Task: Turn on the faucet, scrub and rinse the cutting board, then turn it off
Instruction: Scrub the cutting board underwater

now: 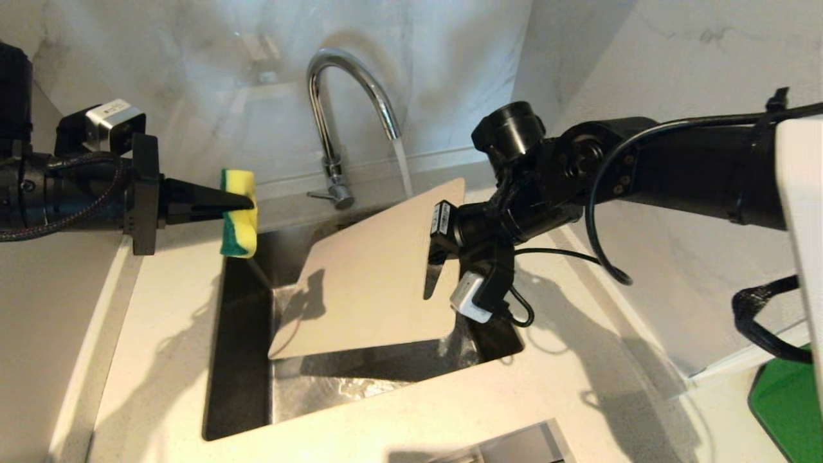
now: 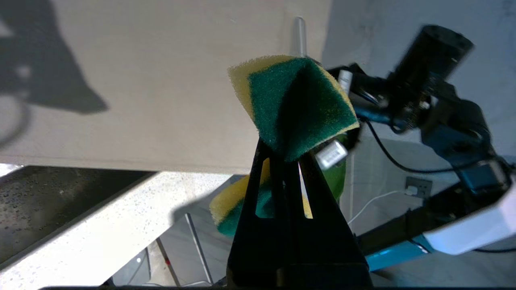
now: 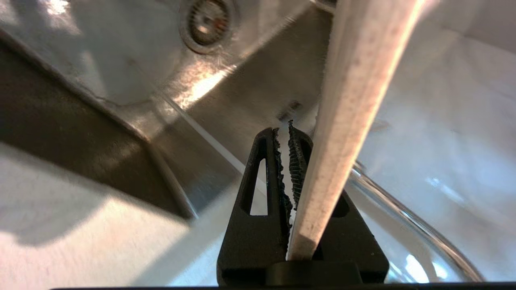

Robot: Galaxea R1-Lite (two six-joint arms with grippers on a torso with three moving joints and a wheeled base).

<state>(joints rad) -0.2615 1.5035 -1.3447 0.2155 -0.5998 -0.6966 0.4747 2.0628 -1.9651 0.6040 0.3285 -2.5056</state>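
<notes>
Water runs from the faucet [image 1: 350,96] onto the upper corner of the cutting board [image 1: 373,276], which tilts above the sink [image 1: 238,360] set in the desk [image 1: 161,334]. The right hand [image 1: 432,267] is clamped on the board's right edge. The left hand [image 1: 241,202], left of the faucet, is closed on a yellow-green sponge [image 1: 238,215], apart from the board.

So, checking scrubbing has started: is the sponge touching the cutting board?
Apart. Head view shows the sponge in the left gripper, a clear gap from the cutting board.
</notes>
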